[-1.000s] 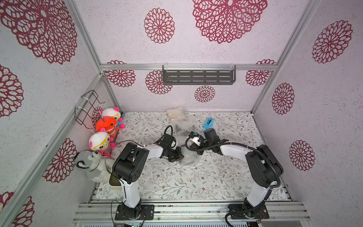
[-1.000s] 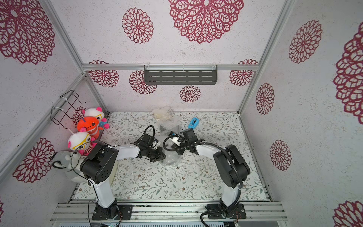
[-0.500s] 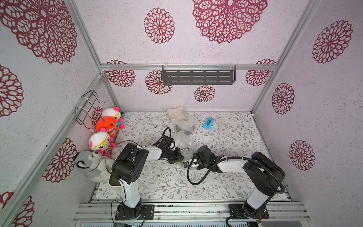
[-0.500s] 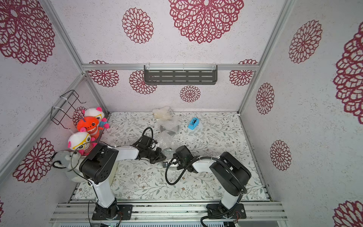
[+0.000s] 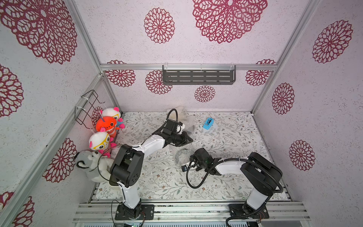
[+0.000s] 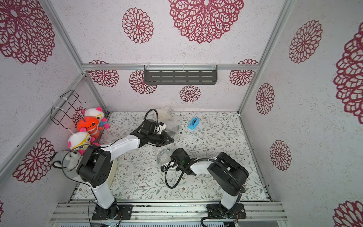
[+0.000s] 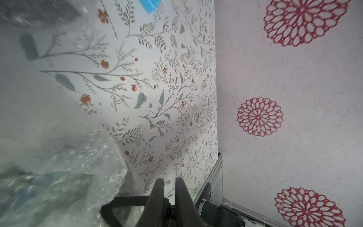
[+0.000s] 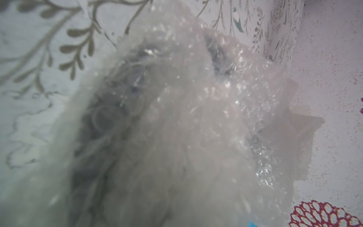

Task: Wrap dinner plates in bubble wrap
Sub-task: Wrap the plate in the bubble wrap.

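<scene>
now, left end effector slightly apart, right end effector low, pinching bubble wrap

Red-rosette walls enclose a floral-print floor.

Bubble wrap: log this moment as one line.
left claw: open, empty | right claw: shut on bubble wrap | wrap contents: dark shape, unclear

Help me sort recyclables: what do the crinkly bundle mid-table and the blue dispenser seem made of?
Bundle: clear glossy plastic bubble film; small bubbles and glints show. Dispenser: probably smooth hard plastic, uniformly bright blue; too small to be sure.
</scene>
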`<state>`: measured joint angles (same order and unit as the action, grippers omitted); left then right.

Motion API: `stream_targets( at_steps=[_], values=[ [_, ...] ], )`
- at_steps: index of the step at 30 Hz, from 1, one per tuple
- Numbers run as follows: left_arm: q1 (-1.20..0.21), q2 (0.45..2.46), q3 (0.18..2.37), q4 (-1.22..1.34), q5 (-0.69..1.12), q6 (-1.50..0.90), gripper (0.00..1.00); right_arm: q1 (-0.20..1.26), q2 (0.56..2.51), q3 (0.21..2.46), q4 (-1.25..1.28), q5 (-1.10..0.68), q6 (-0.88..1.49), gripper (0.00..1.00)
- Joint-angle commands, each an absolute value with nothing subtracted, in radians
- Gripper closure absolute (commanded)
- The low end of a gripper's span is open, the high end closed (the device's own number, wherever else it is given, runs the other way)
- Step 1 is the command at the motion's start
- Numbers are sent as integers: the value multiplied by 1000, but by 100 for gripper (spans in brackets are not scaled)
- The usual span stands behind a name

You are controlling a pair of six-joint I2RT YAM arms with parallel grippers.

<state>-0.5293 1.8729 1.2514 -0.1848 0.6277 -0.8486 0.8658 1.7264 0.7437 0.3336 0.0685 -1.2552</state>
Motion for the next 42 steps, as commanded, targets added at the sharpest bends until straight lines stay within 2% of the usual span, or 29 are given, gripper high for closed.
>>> stream_targets(
  at_steps=[1, 5, 9, 12, 16, 21, 25, 28, 34, 37, 38, 40, 42],
  values=[
    [-561, 1932, 1209, -284, 571, -885, 87, 881, 1749, 718, 256, 45, -1262, 100],
    [-536, 1918, 1079, -331, 419, -936, 99, 878, 1703, 696, 301, 34, -1225, 98],
    [-496, 1928, 935, -241, 390, -968, 100, 850, 1585, 660, 402, 9, -1062, 77],
    [-494, 1937, 904, -209, 398, -949, 100, 798, 1463, 650, 467, 45, -702, 62],
    [-496, 1932, 904, -182, 425, -940, 100, 636, 1412, 811, 170, -28, -30, 54],
    [-496, 1927, 923, -180, 447, -938, 100, 623, 1478, 821, 181, -276, 340, 66],
    [-496, 1925, 928, -169, 462, -948, 100, 662, 1582, 859, 248, -402, 446, 72],
    [-496, 1916, 930, -170, 469, -946, 100, 696, 1672, 893, 236, -401, 482, 74],
    [-485, 1880, 928, -162, 521, -911, 98, 720, 1807, 844, 194, -238, 645, 90],
    [-451, 1786, 927, -155, 591, -863, 85, 731, 1835, 861, 86, -189, 630, 93],
    [-430, 1744, 936, -180, 602, -818, 74, 733, 1832, 849, 84, -181, 631, 94],
    [-389, 1677, 970, -294, 554, -708, 39, 733, 1830, 833, 90, -179, 639, 94],
    [-350, 1645, 998, -392, 447, -573, 18, 733, 1834, 828, 98, -183, 642, 95]
  ],
)
